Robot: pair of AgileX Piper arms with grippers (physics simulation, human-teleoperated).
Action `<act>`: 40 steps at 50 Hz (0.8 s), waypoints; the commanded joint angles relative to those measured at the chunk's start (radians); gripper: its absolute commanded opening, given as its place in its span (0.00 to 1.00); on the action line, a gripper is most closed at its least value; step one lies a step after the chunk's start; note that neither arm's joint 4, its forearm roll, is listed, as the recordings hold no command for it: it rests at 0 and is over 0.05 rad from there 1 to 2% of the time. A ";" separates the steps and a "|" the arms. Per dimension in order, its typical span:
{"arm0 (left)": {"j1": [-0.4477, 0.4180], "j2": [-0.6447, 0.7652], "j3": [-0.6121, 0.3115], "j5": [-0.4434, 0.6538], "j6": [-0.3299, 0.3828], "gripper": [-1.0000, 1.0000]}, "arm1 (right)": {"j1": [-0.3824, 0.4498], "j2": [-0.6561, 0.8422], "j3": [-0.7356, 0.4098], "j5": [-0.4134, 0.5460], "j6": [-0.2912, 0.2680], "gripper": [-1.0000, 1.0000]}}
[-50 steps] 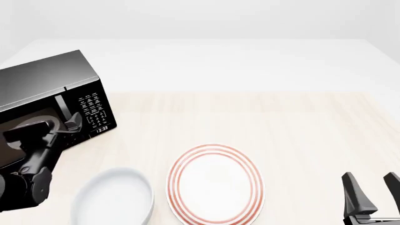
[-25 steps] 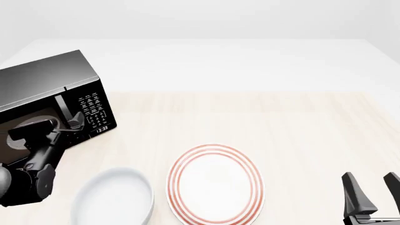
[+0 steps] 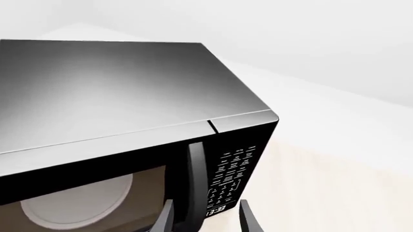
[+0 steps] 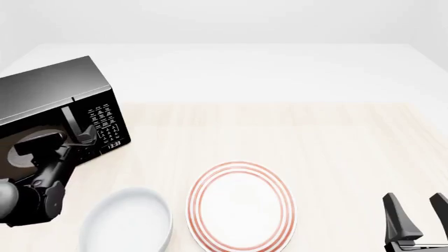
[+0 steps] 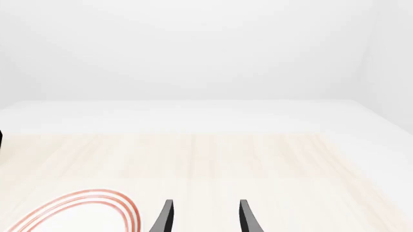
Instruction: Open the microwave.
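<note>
The microwave (image 4: 60, 113) sits at about nine o'clock on the table (image 4: 280, 131), at the far left edge of the front view, turned so its door and keypad face toward four o'clock. Its door is shut, with the vertical bar handle (image 3: 195, 186) running down between the window and the white-marked keypad (image 3: 231, 176). Through the window the white turntable (image 3: 77, 200) shows inside. The left gripper (image 3: 205, 220) is at the door front, its two fingers spread apart with the handle between them; one finger is just beside the handle, but whether the pads touch it cannot be told. In the front view the left arm (image 4: 35, 184) covers the lower part of the door. The right gripper (image 5: 205, 217) hangs near five o'clock, well apart from the microwave, fingers parted and holding nothing. A plate (image 4: 242, 207) with red rings lies at six o'clock, and a plain white bowl (image 4: 126, 223) lies just beside it toward seven o'clock.
</note>
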State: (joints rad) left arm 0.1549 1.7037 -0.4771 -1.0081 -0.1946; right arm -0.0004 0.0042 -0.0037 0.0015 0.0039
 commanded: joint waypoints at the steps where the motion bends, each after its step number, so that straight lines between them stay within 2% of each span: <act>1: 0.004 0.023 -0.012 0.001 -0.005 1.00 | 0.000 0.000 0.000 0.000 0.000 1.00; 40: -0.006 0.079 -0.034 -0.012 -0.021 1.00 | 0.000 0.000 0.000 0.000 0.000 1.00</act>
State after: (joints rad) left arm 0.1529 1.7676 -0.5027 -1.0204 -0.2134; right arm -0.0003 0.0042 -0.0037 0.0015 0.0039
